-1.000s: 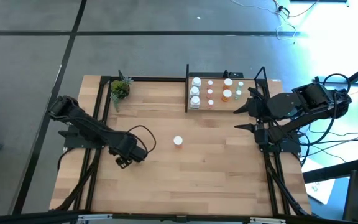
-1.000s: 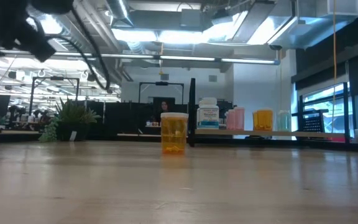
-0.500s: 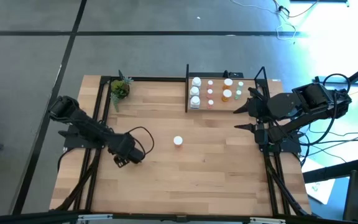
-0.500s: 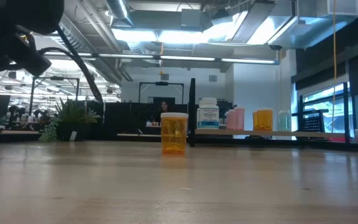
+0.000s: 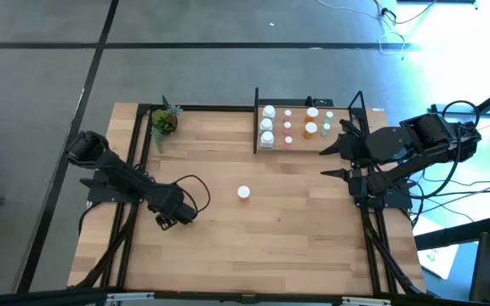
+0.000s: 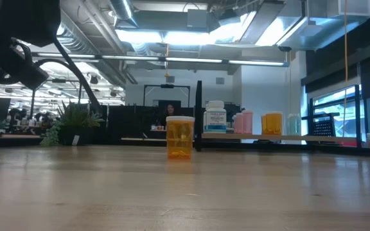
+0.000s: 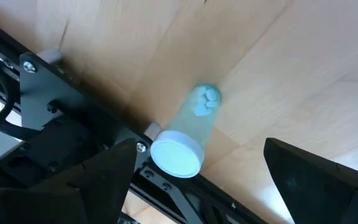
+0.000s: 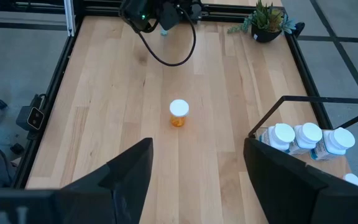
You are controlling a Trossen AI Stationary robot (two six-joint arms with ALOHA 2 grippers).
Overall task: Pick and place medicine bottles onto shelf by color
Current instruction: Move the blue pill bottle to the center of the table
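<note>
High view: the left gripper point(image 5: 169, 220) hangs low over the table point(image 5: 228, 255) near its left edge, fingers spread wide and holding nothing. The right gripper point(image 5: 331, 161) waits at the right side, beside the shelf point(image 5: 300, 146), its fingers also wide and empty. On the shelf stand white bottles point(image 5: 267, 125) in a row, then pinkish, orange and pale green ones. One orange bottle point(image 5: 244, 194) with a white cap stands alone mid-table. A potted plant point(image 5: 164, 121) sits at the far left corner.

Low view: the orange bottle point(image 6: 180, 136) stands upright, the shelf's bottles behind it.

Left wrist view: a pale blue-green bottle point(image 7: 185, 140) with a white cap stands on the bare wood near the black frame point(image 7: 61, 106), between the wide fingers point(image 7: 92, 183).

Right wrist view: the orange bottle point(image 8: 178, 113) stands well apart from the white bottles point(image 8: 307, 137).
</note>
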